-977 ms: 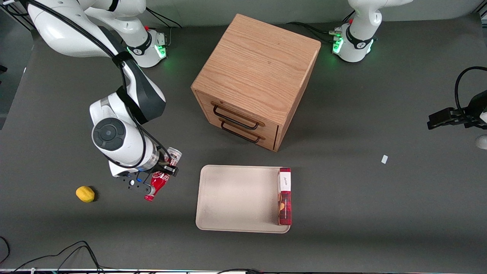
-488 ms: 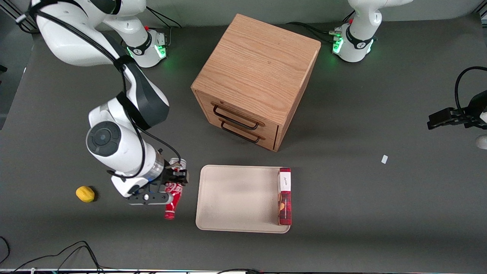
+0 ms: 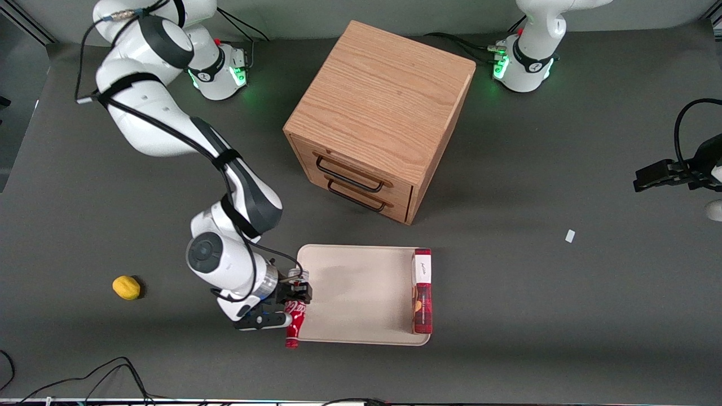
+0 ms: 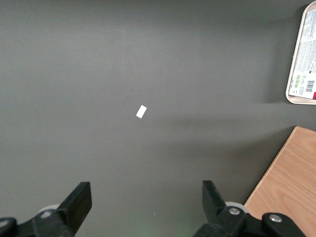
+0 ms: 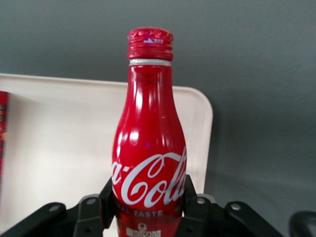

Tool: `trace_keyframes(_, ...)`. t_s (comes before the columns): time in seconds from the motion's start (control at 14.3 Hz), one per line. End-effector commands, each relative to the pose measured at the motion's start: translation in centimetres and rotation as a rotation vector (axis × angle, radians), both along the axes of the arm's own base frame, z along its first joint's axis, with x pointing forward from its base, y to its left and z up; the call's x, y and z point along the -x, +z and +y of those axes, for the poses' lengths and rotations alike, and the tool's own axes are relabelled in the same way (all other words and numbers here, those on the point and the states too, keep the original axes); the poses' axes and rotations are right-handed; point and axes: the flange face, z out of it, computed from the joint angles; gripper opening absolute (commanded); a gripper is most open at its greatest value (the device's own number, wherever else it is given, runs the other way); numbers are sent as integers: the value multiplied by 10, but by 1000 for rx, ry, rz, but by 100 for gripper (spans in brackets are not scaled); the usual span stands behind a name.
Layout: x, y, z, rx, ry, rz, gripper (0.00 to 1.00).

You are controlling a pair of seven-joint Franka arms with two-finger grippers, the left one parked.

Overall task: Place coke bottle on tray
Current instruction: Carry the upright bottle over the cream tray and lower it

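My right gripper (image 3: pixel 294 304) is shut on the coke bottle (image 3: pixel 294 324), a slim red bottle with white script and a red cap. It holds the bottle lying level, cap toward the front camera, above the edge of the beige tray (image 3: pixel 350 293) at the working arm's end. In the right wrist view the bottle (image 5: pixel 148 158) fills the middle, the black fingers (image 5: pixel 193 207) press both sides of its lower body, and the tray (image 5: pixel 59 148) lies under it.
A flat red-and-white box (image 3: pixel 422 290) lies on the tray's edge toward the parked arm. A wooden drawer cabinet (image 3: pixel 378 118) stands farther from the camera than the tray. A yellow lemon (image 3: pixel 126 287) lies toward the working arm's end. A white scrap (image 3: pixel 570 235) lies toward the parked arm.
My right gripper has carried the bottle from beside the lemon side toward the tray and nearer the camera. It now hangs over the tray's edge.
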Motion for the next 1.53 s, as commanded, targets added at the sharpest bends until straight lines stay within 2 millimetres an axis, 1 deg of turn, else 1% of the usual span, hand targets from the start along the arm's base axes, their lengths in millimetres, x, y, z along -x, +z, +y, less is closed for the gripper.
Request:
trace_keyframes(0.0,0,-17,15,23,19,-8,16)
trace_keyframes(0.14,4,-34,15,27,16,17,18)
trace_keyframes(0.28,5,-36,16,28,18,21,26)
trace_keyframes(0.35,5,-36,16,28,18,21,33)
trace_keyframes(0.49,5,-38,15,31,19,24,41)
trace_keyframes(0.56,4,-41,12,38,16,22,51)
trace_keyframes(0.63,4,-46,9,42,13,22,52)
trace_keyframes(0.7,4,-48,10,36,13,9,57)
trace_keyframes(0.77,6,-57,9,36,14,6,60)
trace_keyframes(0.84,5,-58,7,36,10,-2,63)
trace_keyframes(0.91,5,-58,7,36,10,-4,69)
trace_keyframes(0.98,6,-59,7,37,10,-1,90)
trace_keyframes(1.05,8,-61,8,39,15,1,100)
trace_keyframes(1.33,7,-60,8,35,13,-6,100)
trace_keyframes(1.47,6,-54,9,35,13,-12,100)
